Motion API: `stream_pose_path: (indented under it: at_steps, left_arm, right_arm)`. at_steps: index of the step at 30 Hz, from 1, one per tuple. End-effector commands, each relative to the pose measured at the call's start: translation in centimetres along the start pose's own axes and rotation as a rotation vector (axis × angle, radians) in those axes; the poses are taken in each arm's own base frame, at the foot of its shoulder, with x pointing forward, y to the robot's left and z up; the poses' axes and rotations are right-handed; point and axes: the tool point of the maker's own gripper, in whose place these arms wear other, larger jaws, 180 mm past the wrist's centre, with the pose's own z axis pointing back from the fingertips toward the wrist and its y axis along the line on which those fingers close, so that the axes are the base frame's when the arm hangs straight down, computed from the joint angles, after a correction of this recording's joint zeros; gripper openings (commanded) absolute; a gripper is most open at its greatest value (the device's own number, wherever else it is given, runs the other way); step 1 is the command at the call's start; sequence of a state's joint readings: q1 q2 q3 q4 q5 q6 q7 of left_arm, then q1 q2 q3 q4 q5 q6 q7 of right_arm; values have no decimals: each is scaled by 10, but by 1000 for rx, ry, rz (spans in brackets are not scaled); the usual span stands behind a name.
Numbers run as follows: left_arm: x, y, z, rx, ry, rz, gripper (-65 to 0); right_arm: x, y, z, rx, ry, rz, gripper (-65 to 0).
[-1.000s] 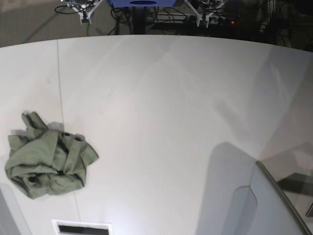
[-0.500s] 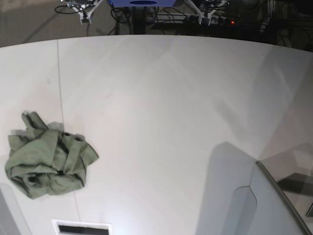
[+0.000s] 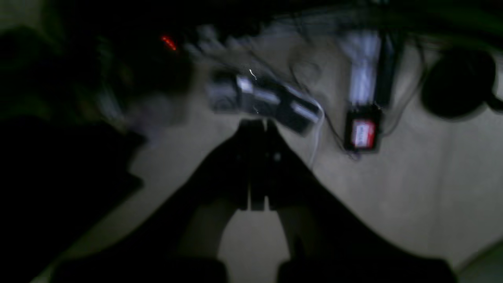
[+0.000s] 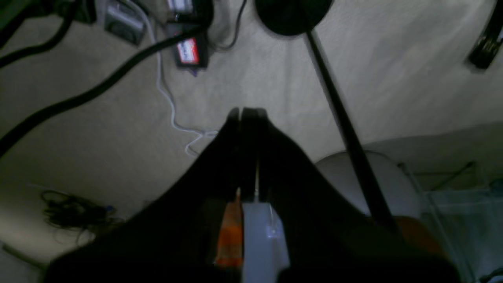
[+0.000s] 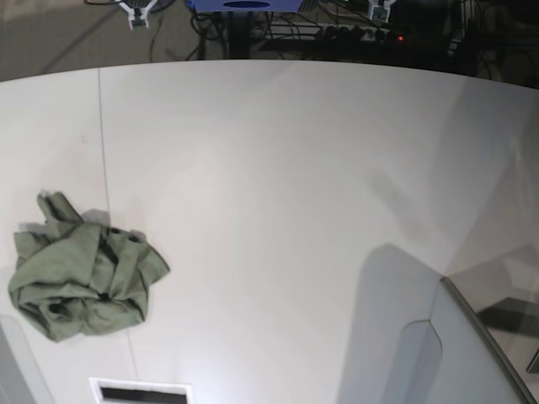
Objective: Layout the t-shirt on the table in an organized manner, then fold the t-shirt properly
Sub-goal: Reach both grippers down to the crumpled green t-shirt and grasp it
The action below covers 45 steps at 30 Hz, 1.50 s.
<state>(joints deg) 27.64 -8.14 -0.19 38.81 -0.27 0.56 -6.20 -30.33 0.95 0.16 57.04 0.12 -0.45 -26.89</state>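
Currently the t-shirt [image 5: 82, 279] sits crumpled in a heap at the lower left of the base view, on the tabletop [image 5: 278, 194], straddling the thin dark seam line [image 5: 104, 160]. Olive green, folds piled on each other; sleeves and neck can't be picked out in the bundle. Nothing touches it.

Only the gripper tips of both arms show in the base view, at the top edge. Lower right there: a grey angled panel [image 5: 459, 353], cut off by the frame edge. Bottom left edge: a white-framed dark slot [image 5: 141, 391], partly cropped. Beyond the curved far edge: dark floor with cables, mostly too dim to read; a blue object [image 5: 244, 5] is clipped by the top edge.

Left wrist view: very dark and blurred. Left hand [image 3: 257, 125] closed, the two fingers pressed together with only a thin line between, holding nothing. Behind it, smeared: a box with a red-and-white label [image 3: 362, 133], a power strip [image 3: 261, 98], a small red light [image 3: 168, 42] at upper left. Left third of that frame is black, nothing legible.

Right wrist view: right hand [image 4: 247, 114] closed as well, fingers together, empty. It points at a beige floor with a thick black cable [image 4: 78, 98] crossing the upper left, a thin white cable [image 4: 173, 114], a red-labelled box [image 4: 188, 51], and a dark pole [image 4: 342, 122] running down from a round black base [image 4: 292, 13] cropped at the top. Tangled thin wire [image 4: 72, 212] at lower left. Neither wrist view shows the shirt or the tabletop.
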Motion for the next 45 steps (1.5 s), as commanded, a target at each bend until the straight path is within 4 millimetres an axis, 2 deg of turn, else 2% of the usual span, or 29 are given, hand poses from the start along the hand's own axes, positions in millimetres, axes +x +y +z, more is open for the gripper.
stream_pose_path:
  at_steps: [1, 3, 6, 9, 11, 13, 16, 19, 21, 23, 26, 29, 31, 34, 36, 40, 45]
  left_arm:
    - [-5, -1, 10, -9, -16, -11, -650]
    - [0, -4, 26, -18, -43, -22, -650]
    - [27, 7, 53, -8, -106, -51, -650]
    - [80, 20, 90, 19, -237, -62, -650]
    - [127, 23, 116, 27, -358, -80, -650]
    - [176, 20, 143, 25, -478, -86, -650]
    - [238, 8, 166, 9, -612, -84, -650]
    - [295, -21, 165, -56, -671, -107, -650]
    - [319, -43, 159, -102, -659, -140, -650]
    - [341, -66, 161, -148, -670, -181, -650]
    - [361, -87, 170, -193, -715, -223, -650]
    - [372, -93, 171, -201, -734, -225, -650]
    - [372, -91, 166, -190, -724, -223, -650]
    - [370, -85, 162, -181, -711, -197, -650]
    - [369, -81, 160, -171, -706, -189, -650]
    - [366, -79, 153, -166, -686, -189, -650]
    - [362, -75, 146, -156, -665, -186, -650]
  right_arm:
    - [12, -12, 18, -24, -56, 0, -650]
    - [23, -26, 50, -52, -115, -32, -650]
    - [42, -42, 93, -87, -199, -63, -650]
    - [62, -61, 123, -127, -262, -88, -650]
    - [84, -74, 144, -154, -344, -102, -650]
    - [121, -85, 170, -180, -471, -122, -650]
    - [179, -101, 202, -206, -641, -139, -650]
    - [256, -99, 234, -166, -794, -5, -650]
    - [301, -100, 245, -143, -844, 76, -650]
    - [343, -113, 252, -128, -869, 69, -650]
    - [389, -142, 261, -113, -885, -22, -650]
    - [415, -170, 267, -74, -895, -157, -635]
    - [421, -189, 270, -44, -904, -259, -570]
    - [429, -207, 269, 19, -907, -387, -441]
    - [430, -207, 259, 61, -885, -430, -369]
    - [443, -188, 235, 141, -872, -455, -240]
    - [452, -162, 208, 227, -840, -471, -225]
